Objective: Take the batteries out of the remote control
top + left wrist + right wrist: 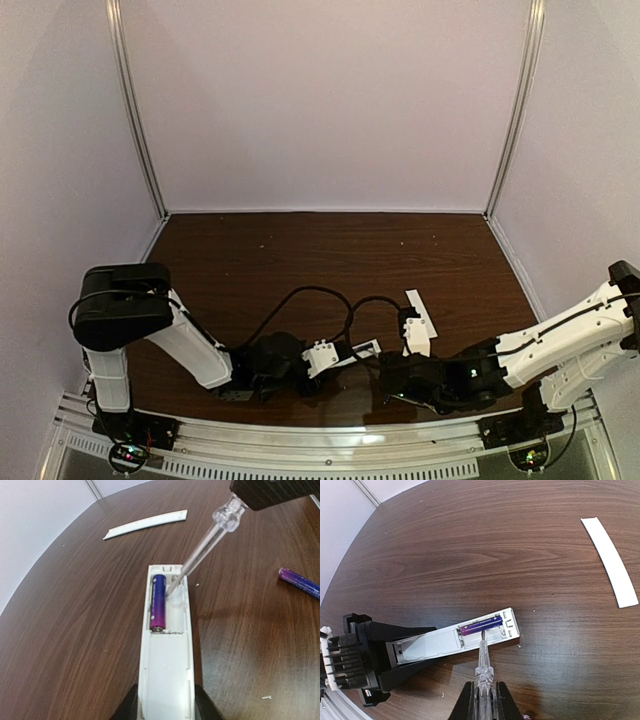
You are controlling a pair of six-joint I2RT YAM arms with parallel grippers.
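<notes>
Left gripper (167, 711): two black fingers pinch the near end of the remote control from both sides. Only their tips show, cut off at the bottom edge of the left wrist view.
Remote control (166, 665): a slim white bar lying flat on the table. It runs straight away from the left gripper, with its battery recess uncovered at the far end.
Seated battery (158, 602): a purple-blue cell lying in one slot of the recess, well beyond the left fingertips.
Screwdriver (205, 545): it has a clear handle and slants down, with its tip in the empty slot just beside the seated battery. Whether the tip touches the cell cannot be told.
Right gripper (481, 705): its fingers are pressed onto the screwdriver handle. The remote lies crosswise just ahead of them.
Loose battery (300, 582): it lies on the table beside the remote, apart from it, and is cut off by the left wrist view's edge. The right wrist view shows only a purple sliver of it.
Cover strip (146, 524): a thin white strip lying flat beyond the remote's far end, well apart from it.
Table (300, 250): dark wood grain.
Top view: the arms crowd over the remote, so neither battery can be made out clearly. Only the wrist views show the recess clearly.
</notes>
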